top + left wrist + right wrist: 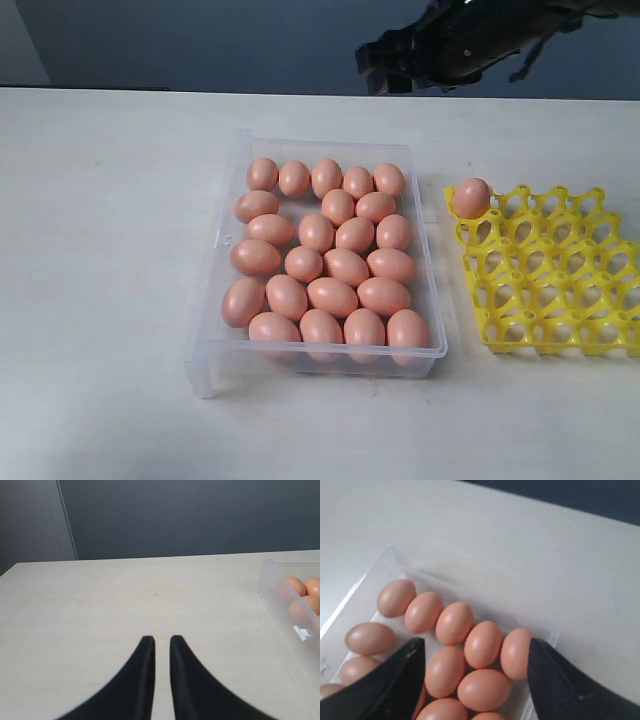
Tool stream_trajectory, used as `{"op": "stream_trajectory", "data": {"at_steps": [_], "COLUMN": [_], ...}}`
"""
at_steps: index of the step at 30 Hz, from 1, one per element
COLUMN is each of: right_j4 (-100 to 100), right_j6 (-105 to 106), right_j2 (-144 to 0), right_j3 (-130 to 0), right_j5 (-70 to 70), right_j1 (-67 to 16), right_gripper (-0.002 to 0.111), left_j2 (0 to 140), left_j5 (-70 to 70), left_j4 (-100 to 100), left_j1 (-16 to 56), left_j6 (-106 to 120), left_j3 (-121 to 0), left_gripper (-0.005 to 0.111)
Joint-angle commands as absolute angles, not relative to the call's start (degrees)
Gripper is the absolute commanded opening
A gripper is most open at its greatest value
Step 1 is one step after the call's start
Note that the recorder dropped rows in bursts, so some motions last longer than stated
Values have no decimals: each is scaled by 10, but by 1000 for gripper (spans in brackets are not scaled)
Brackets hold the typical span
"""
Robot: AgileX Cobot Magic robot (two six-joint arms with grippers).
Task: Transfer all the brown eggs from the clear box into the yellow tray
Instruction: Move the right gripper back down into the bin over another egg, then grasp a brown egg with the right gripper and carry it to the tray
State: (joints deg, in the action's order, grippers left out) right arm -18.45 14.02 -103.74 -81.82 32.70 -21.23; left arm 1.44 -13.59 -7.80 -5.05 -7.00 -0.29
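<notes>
box [213,300]: eggs [330,296] lying loosely, gaps between some of them; open from above.
tray [560,335]: one egg [471,197] in the far corner cup nearest the box; other cups free.
table [100,250]: bare left of the box; narrow lane between box and tray.
right gripper [475,645]: jaws wide over the far eggs.

Setting reads to me as a robotics lab bench. Evidence: a bare pale tabletop [100,300] set against a plain dark grey backdrop [200,515], and a black robot arm [450,45] hanging over the far edge. The props look staged: one clear box [330,143] of identical brown eggs [332,296] and a yellow tray [560,348] squared up beside it.
</notes>
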Motion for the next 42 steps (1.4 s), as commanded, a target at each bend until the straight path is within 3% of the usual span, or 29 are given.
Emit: {"op": "stream_trajectory", "data": {"at_steps": [1,12,33,36,42], "right_j4": [-158,-65,-81,-82,-91], "right_j6": [170,167,128,128,119], "right_j2": [-1108,-1253,-1306,-1306,-1303], "right_j3": [-887,-986,-992,-992,-992], "right_j5": [413,474,470,470,467], "right_j1": [-254,-294,-294,-294,-294], "right_gripper": [58,58,57,44,0], "left_j2": [15,15,15,15,15], "left_j5": [-137,-137,-137,-137,-137], "left_j4": [-78,-78,-78,-78,-78], "left_j1": [-50,-50,-50,-50,-50], "left_j6": [-70,-70,-70,-70,-70], "left_j3": [0,0,0,0,0], "left_gripper": [12,12,12,12,12]}}
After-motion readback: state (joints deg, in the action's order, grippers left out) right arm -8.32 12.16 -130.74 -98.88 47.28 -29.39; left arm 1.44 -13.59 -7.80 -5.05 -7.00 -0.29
